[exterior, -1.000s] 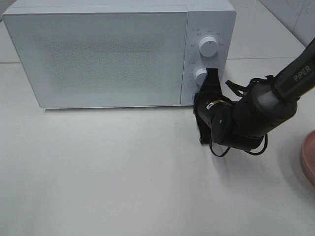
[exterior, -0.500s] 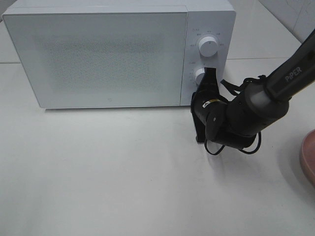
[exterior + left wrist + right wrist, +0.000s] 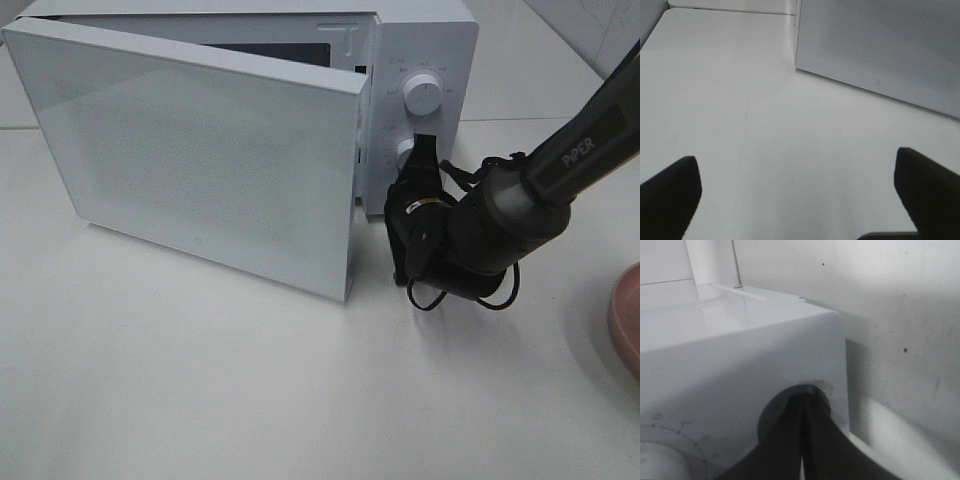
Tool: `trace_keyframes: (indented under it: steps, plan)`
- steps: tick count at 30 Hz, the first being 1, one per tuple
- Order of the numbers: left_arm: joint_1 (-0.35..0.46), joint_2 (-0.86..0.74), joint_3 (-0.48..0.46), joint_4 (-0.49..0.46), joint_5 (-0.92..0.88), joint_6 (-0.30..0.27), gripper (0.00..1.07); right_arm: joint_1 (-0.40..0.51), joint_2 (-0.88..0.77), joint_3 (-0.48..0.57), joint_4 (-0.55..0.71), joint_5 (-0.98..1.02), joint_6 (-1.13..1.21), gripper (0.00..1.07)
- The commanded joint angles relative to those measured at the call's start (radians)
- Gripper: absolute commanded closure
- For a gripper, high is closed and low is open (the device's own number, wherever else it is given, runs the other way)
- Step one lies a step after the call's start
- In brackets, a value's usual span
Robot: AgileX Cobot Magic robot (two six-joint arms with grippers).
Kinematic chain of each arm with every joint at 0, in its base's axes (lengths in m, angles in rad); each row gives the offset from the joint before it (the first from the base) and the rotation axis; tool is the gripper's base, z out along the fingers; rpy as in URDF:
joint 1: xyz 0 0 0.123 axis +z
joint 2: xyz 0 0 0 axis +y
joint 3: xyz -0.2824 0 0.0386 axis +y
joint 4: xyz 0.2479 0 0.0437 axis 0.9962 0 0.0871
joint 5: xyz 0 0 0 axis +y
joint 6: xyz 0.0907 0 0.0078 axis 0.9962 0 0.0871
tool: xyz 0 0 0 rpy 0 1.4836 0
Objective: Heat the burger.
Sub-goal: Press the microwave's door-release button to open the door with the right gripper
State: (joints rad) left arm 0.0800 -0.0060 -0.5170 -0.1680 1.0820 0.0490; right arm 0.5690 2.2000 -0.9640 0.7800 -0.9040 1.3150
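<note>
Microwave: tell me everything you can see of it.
The microwave is a white, boxy, matte-looking unit standing on the white table. Its speckled door, hinged on the left, stands partly open. The control panel carries an upper knob and a lower knob. The shut right gripper presses the lower one.

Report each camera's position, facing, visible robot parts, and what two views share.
Exterior high: above, looking down on the microwave, table, right arm and shut right claw.
Left wrist: low over the table, facing the door; open left claw shows.
Right wrist: close against the microwave's front; right claw pressed into a round recess.
Shared: exterior and left wrist see the door.
</note>
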Motion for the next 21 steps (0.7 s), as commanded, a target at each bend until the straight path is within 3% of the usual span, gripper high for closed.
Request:
trace_keyframes:
  steps: [1,21]
  plan:
    - [-0.004,-0.017,0.003,-0.006,-0.015,0.003,0.06,-0.034,0.014,-0.076,-0.090,-0.136,-0.011,1.07]
    - [-0.004,-0.017,0.003,-0.006,-0.015,0.003,0.06,-0.016,-0.111,0.064,-0.089,0.035,-0.062,1.07]
